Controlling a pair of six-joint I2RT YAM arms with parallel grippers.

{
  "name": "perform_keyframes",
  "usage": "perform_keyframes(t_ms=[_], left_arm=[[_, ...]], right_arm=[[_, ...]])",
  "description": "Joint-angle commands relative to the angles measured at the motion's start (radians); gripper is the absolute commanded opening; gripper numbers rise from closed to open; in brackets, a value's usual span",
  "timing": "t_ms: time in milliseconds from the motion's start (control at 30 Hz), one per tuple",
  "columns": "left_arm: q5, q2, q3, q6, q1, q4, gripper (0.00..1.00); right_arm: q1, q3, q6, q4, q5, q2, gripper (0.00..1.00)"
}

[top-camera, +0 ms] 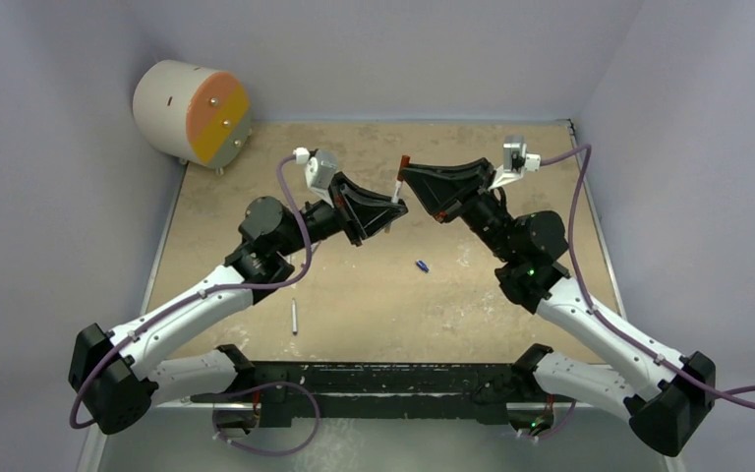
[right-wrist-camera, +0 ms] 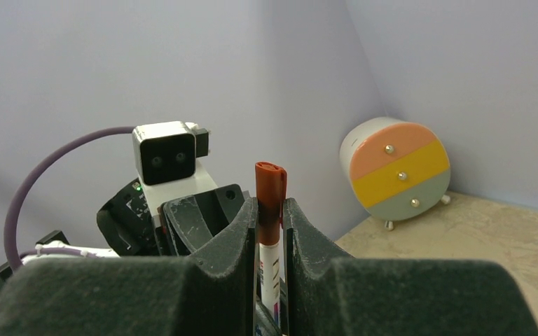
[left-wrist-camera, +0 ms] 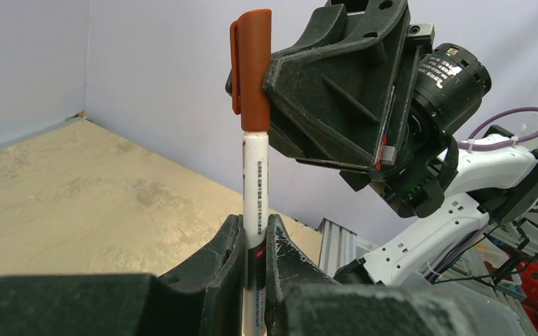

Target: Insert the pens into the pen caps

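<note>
The left gripper (left-wrist-camera: pixel 254 234) pinches a white pen (left-wrist-camera: pixel 255 175) low on its barrel and holds it upright. The right gripper (right-wrist-camera: pixel 270 213) is clamped on the red-brown cap (left-wrist-camera: pixel 254 70), which sits over the pen's top end, in a straight line with the barrel. The two meet above the middle of the table (top-camera: pixel 374 305), toward its far side. Nearer, a blue cap (top-camera: pixel 421 265) lies right of centre and a second pen (top-camera: pixel 294 316) left of centre, well apart. A round drawer unit (top-camera: pixel 192 111) stands in the far left corner.
</note>
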Motion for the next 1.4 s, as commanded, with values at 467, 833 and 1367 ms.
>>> perform_keyframes(t_ms=[467, 833, 1367], left_arm=[[0.224, 0.026, 0.137, 0.197, 0.002, -0.110, 0.00], [0.302, 0.058, 0.167, 0.204, 0.001, -0.149, 0.00], [0.287, 0.044, 0.177, 0.241, -0.002, -0.212, 0.00]], right_arm=[[0.004, 0.116, -0.139, -0.229, 0.013, -0.095, 0.09], [0.003, 0.119, -0.189, -0.277, 0.041, -0.134, 0.43], [0.003, 0.151, -0.200, -0.300, 0.034, -0.116, 0.39]])
